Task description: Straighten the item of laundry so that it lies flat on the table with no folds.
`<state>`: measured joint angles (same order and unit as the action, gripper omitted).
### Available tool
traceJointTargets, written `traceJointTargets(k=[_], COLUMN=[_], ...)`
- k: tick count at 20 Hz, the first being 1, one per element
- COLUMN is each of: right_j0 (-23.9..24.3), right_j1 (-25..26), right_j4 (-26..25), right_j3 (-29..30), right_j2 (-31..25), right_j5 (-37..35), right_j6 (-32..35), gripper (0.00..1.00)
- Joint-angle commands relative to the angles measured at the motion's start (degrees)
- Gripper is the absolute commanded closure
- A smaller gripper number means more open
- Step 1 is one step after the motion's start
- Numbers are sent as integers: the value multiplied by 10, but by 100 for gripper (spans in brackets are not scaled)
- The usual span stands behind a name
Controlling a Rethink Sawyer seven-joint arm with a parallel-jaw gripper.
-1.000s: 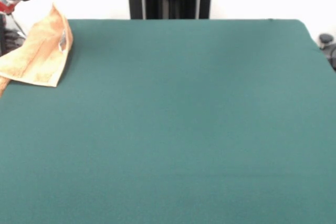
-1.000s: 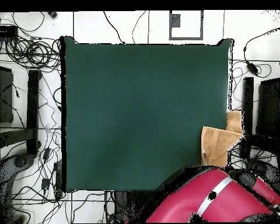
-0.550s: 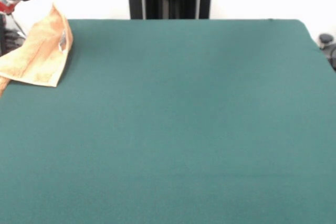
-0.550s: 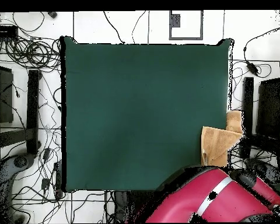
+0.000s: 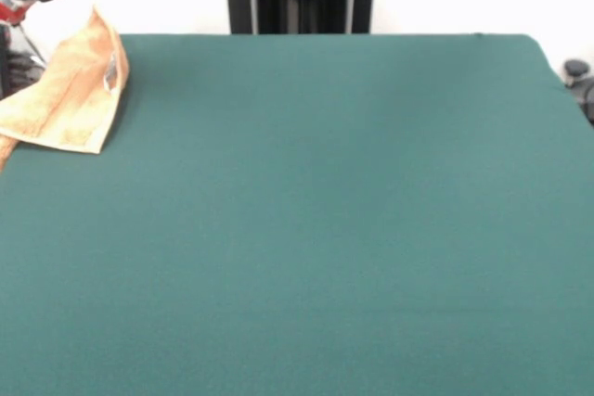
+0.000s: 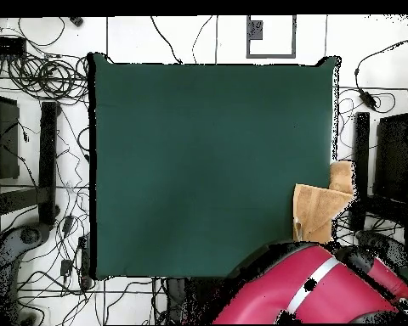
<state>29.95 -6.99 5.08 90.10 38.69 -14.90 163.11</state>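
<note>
Towel [image 5: 70,90] first: it lies at a far corner of the counter [image 5: 325,229], the corner on the robot's side, and part of it hangs over the side edge. The green counter is the largest thing here, and nearly all of it is bare. In the overhead view the red arm [image 6: 318,293] is bent low over the near edge of the counter [image 6: 199,170], close beside the towel [image 6: 322,212]. I cannot tell from either view if the tool is open or closed.

The towel is folded over itself, with one corner standing up in a peak. A small pale tag [image 5: 110,71] sits on its inner edge.

Nothing has changed in the last second; towel and arm stay as they were. I judge the straightening has not really started, because the cloth must come onto the counter and open out.
</note>
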Motion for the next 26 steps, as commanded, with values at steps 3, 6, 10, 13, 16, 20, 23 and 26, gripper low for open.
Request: traceJointTargets(k=[3,6,10,13,16,20,23,26], right_j0=[18,62,126,168,204,245,274,295], right_j1=[8,-17,-65,-94,-127,-175,-198,-220], right_j4=[-37,-88,-169,-232,-290,-354,-395,-423], right_j3=[29,56,79,81,75,69,64,57], right_j2=[-78,-87,-99,-102,-102,-119,-140,-153], right_j5=[54,94,112,112,101,72,57,38], right_j6=[1,-33,-78,-97,-116,-136,-145,-159], gripper=[100,100,100,100,100,100,100,100])
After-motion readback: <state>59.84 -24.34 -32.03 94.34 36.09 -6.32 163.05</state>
